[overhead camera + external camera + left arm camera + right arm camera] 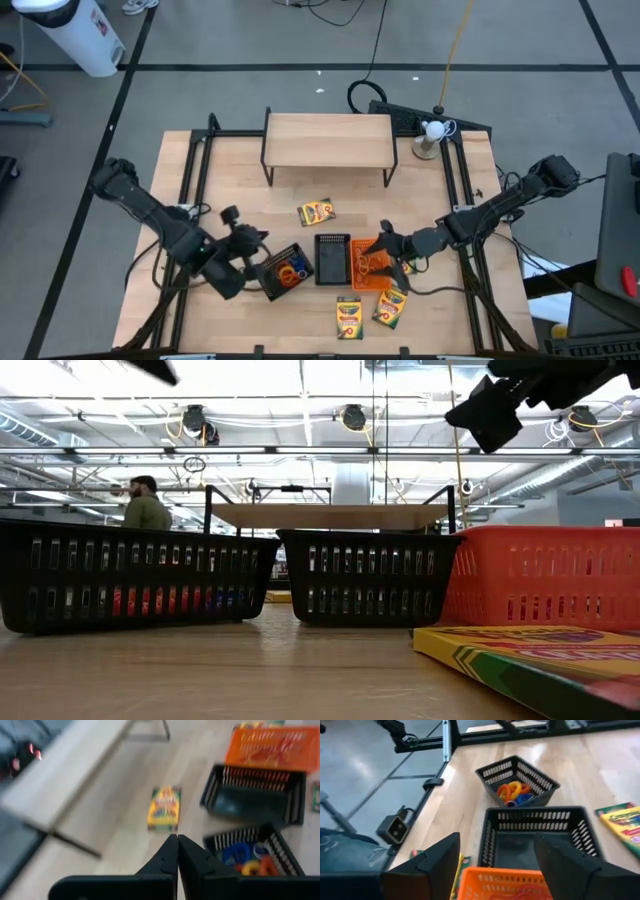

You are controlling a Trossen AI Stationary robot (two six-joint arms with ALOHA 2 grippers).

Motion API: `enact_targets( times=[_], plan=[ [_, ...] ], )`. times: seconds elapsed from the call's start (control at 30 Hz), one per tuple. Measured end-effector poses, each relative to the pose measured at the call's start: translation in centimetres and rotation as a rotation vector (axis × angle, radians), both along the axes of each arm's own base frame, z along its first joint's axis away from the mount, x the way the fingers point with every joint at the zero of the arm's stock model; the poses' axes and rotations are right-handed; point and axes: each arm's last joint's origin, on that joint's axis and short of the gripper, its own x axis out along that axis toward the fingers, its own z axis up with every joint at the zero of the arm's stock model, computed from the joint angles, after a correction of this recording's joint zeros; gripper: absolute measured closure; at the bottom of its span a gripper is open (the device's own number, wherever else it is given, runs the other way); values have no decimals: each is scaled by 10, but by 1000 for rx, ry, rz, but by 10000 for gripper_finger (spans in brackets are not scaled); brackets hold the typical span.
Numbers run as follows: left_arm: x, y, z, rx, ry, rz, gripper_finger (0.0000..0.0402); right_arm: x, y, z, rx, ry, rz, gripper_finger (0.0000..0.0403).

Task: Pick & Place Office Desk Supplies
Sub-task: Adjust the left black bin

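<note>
Black mesh trays sit side by side near the table's front edge: the left black tray (pixel 286 271) holds coloured rubber bands (pixel 292 271), the middle black tray (pixel 331 259) is bare inside, and the orange tray (pixel 373 262) touches its right side with bands in it. One crayon box (pixel 316 212) lies toward the table's middle, by the wooden shelf (pixel 328 139); two more crayon boxes (pixel 349 317) lie at the front edge. The left tool (pixel 262 250) hovers by the left tray, fingers together. The right tool (pixel 388 247) hangs over the orange tray, fingers apart.
</note>
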Motion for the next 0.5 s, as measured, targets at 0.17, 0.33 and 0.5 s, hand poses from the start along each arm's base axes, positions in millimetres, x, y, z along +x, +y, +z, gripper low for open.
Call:
enact_targets(
  times=[0.17,0.33,0.5],
  plan=[
    [-14,-3,-27,-101,74,125,400,2,-1,3,-27,-47,7,175],
    [-22,-5,-65,-259,176,218,400,4,0,10,-61,-127,28,189],
    [-30,-1,-94,-348,221,289,401,5,0,17,-83,-208,42,200]
  ],
)
